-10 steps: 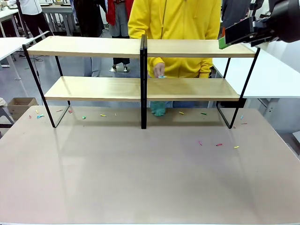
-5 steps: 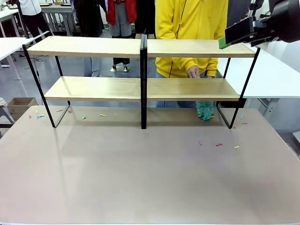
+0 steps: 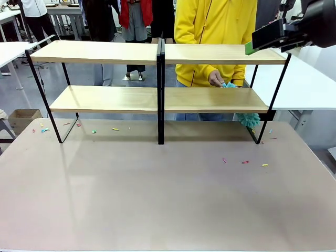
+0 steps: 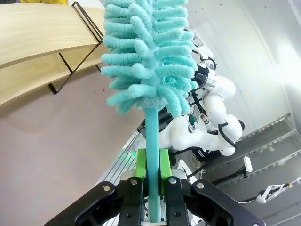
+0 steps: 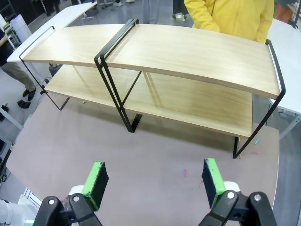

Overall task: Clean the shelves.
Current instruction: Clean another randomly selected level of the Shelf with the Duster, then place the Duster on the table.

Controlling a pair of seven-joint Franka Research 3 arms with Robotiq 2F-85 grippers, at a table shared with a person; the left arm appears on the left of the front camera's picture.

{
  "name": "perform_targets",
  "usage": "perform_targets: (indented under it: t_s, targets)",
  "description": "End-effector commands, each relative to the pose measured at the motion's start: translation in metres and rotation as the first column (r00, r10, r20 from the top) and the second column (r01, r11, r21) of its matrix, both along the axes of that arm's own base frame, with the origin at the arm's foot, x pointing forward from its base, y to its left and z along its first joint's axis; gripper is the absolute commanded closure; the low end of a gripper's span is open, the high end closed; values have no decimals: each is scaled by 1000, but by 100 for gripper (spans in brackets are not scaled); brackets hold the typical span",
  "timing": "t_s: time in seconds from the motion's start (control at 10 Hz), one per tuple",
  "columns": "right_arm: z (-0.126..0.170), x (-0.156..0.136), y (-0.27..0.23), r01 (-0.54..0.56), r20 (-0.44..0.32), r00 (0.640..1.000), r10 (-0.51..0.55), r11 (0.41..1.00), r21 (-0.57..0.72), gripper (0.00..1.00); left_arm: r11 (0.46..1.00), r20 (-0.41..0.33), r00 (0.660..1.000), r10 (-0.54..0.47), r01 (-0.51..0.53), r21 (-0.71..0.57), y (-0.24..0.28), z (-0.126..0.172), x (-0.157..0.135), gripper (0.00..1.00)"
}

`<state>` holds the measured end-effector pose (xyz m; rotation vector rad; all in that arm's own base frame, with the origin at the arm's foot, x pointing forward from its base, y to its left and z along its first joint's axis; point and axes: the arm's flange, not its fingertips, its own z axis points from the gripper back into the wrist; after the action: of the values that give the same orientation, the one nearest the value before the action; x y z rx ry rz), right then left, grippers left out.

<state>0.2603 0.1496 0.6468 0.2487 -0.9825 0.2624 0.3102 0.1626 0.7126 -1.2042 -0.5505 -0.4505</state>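
1. Shelves at 12 o'clock on worktop.
2. From front: person's hand at lower board's 3 o'clock end; person's duster below, handle mostly hidden.
3. From left wrist: left fingers clamped on teal duster handle.
4. From right wrist: right fingers wide apart, empty.

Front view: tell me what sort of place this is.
Likely a robotics lab or workshop: a two-tier light-wood rack in a thin black metal frame stands on a grey-brown table, plain white worktables flank it, and the robot's black, green-padded right tool hovers open.
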Motion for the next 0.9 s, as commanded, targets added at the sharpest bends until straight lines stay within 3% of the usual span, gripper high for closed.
perform_targets:
  t_s: [0.0,0.6,0.7,0.8]
  targets:
    - [-1,0,-1,0,-2,1000,0,1000,3,0,1000,34,999,-15,16,-19,-1,3,-1,100]
    - [-1,0,-1,0,-2,1000,0,1000,3,0,1000,34,999,-15,16,-19,-1,3,-1,100]
    - [0,0,0,0,0,1000,0,1000,0,0,1000,2,1000,-1,1,-1,-1,0,0,87]
    - [3,-5,6,-138,-46,989,137,990,-12,0,955,-60,956,-289,292,51,-19,-5,-1,87]
